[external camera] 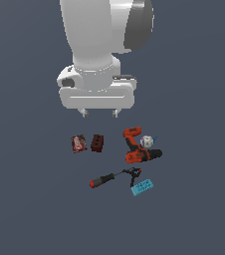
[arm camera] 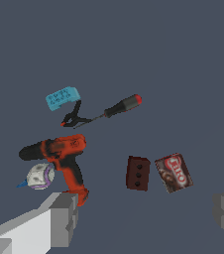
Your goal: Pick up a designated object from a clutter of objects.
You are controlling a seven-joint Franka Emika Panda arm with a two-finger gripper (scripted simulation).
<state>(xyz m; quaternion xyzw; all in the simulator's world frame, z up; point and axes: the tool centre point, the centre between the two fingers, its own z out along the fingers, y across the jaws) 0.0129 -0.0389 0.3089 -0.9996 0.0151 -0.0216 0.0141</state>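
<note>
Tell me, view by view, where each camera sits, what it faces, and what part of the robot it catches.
Exterior view: off the arm, facing the robot across the floor; the white arm and the gripper hang above the clutter, the labelled red-brown box beside the dark red block.
Wrist view: on the wrist, looking down past the two grey fingers, set wide apart, at the same items.
Shared: box, block, power drill, screwdriver, light blue card.

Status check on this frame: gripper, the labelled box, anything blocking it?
Gripper open, empty, high above the clutter. Labelled box flat on the floor, untouched. Red block close beside it, a small gap between; drill and screwdriver well apart.
</note>
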